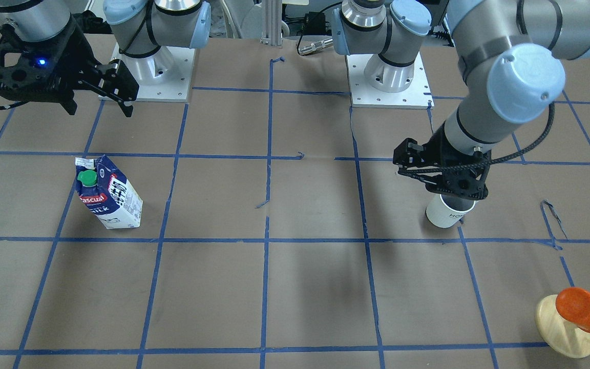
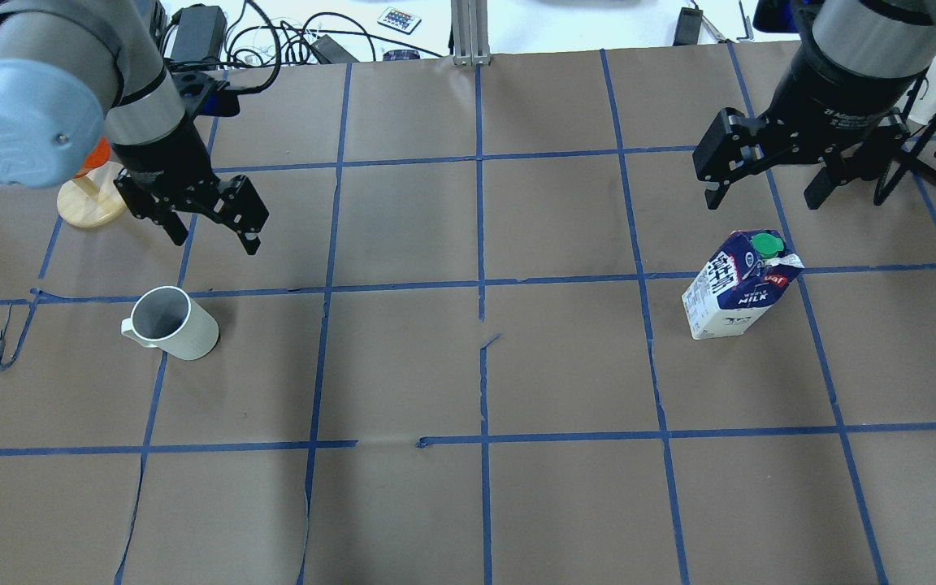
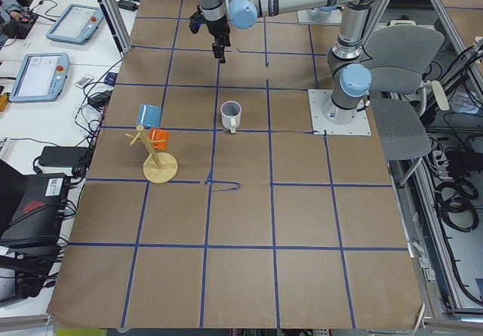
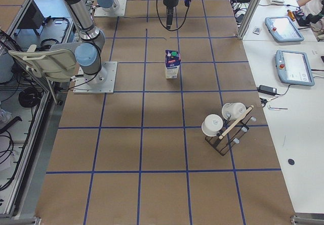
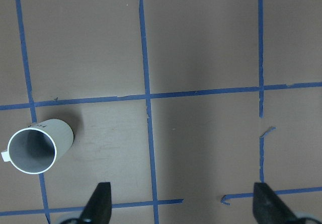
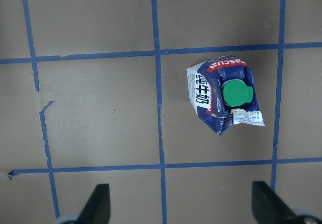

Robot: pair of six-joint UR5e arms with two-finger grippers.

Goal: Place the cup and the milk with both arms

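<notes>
The white cup (image 2: 169,322) stands upright on the brown table, its handle toward the overhead view's left; it also shows in the front view (image 1: 446,212) and the left wrist view (image 5: 37,146). My left gripper (image 2: 216,242) is open and empty, hovering above the table just beyond the cup, and overlaps the cup's rim in the front view (image 1: 451,192). The blue and white milk (image 2: 740,284) with a green cap stands upright (image 1: 108,192) (image 6: 224,95). My right gripper (image 2: 762,201) (image 1: 100,107) is open and empty, raised beyond the milk.
An orange object on a wooden base (image 2: 90,199) stands behind my left arm, near the table edge (image 1: 576,318). A rack with white cups (image 4: 225,126) stands at the table's far side. Blue tape lines divide the table into squares.
</notes>
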